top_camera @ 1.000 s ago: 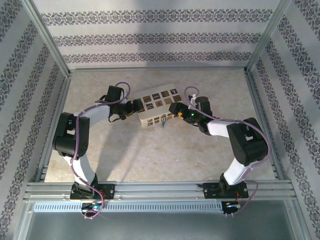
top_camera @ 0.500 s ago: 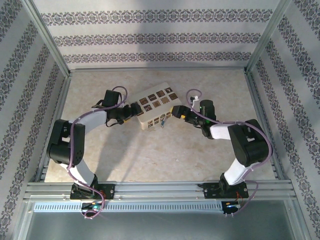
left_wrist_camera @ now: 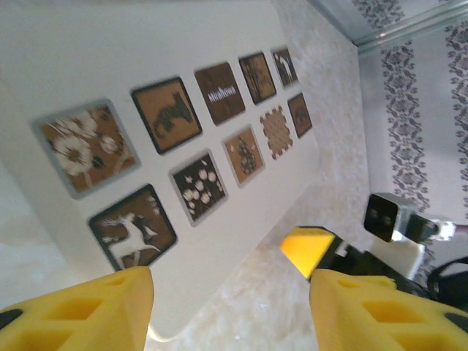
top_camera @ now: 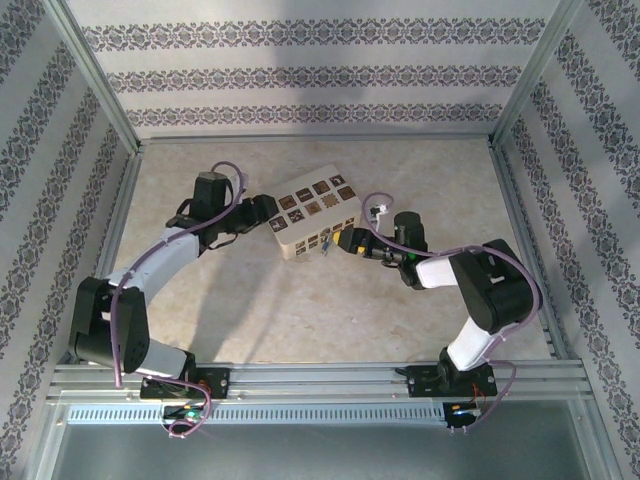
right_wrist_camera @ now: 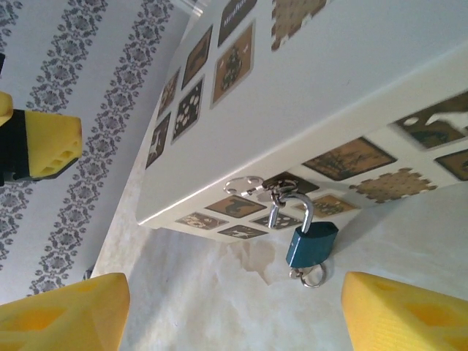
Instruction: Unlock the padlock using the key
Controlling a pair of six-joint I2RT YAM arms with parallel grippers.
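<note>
Left gripper: open. Its yellow fingers stand wide apart at the left end of the white box, with nothing clamped between them.
Right gripper: open as well. It is low over the table and faces the near side of the box.
Padlock: dark teal body with a silver shackle. It hangs from a metal hasp on the near side wall of the box, just above the table. From the right wrist it sits ahead of the spread fingers and apart from both.
Small ring: hangs at the underside of the padlock body. Whether a key sits in the lock, I cannot tell.
Box: lies tilted on the marbled table between the two grippers, its brown picture tiles on the top and side faces.
</note>
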